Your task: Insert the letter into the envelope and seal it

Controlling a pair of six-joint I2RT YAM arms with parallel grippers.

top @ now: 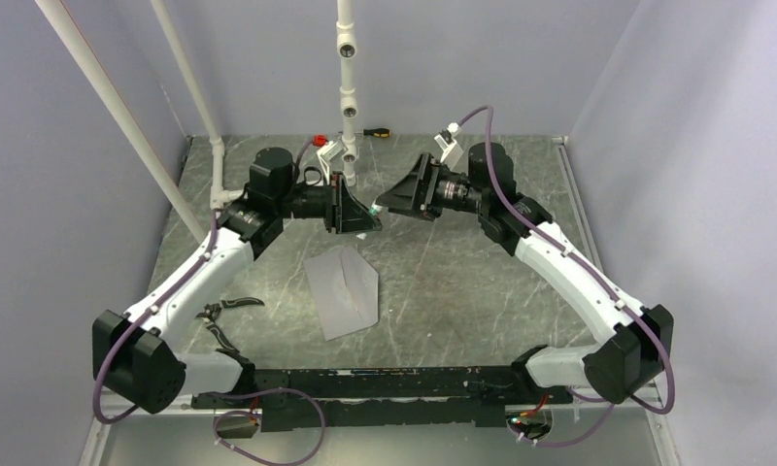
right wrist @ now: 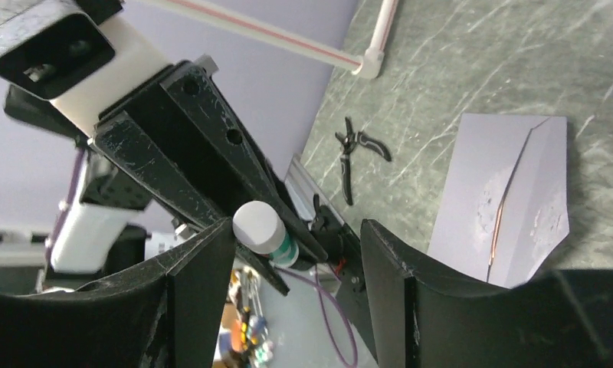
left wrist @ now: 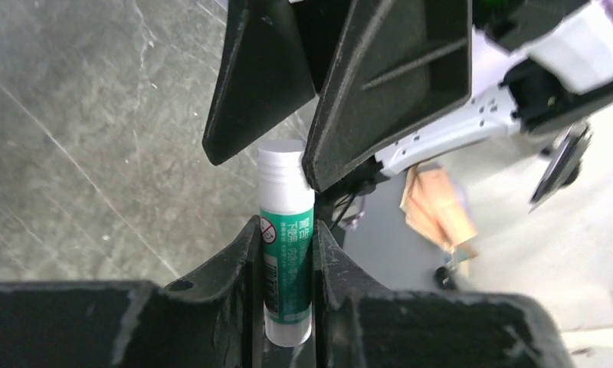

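The light grey envelope (top: 343, 289) lies flat on the table between the arms and also shows in the right wrist view (right wrist: 510, 192). Of the tan-orange letter only a thin orange edge (right wrist: 503, 222) shows along the flap line; the rest is hidden. My left gripper (left wrist: 286, 230) is shut on a green-and-white glue stick (left wrist: 286, 253) and holds it in the air above the envelope's far end. My right gripper (right wrist: 296, 238) is open, with its jaws on either side of the stick's white cap (right wrist: 257, 224). The two grippers meet tip to tip in the top view (top: 377, 208).
Black pliers (top: 224, 311) lie near the left arm. A screwdriver (top: 375, 132) lies at the back. White pipes (top: 346, 87) stand at the back and slant along the left side. Grey walls close in the table.
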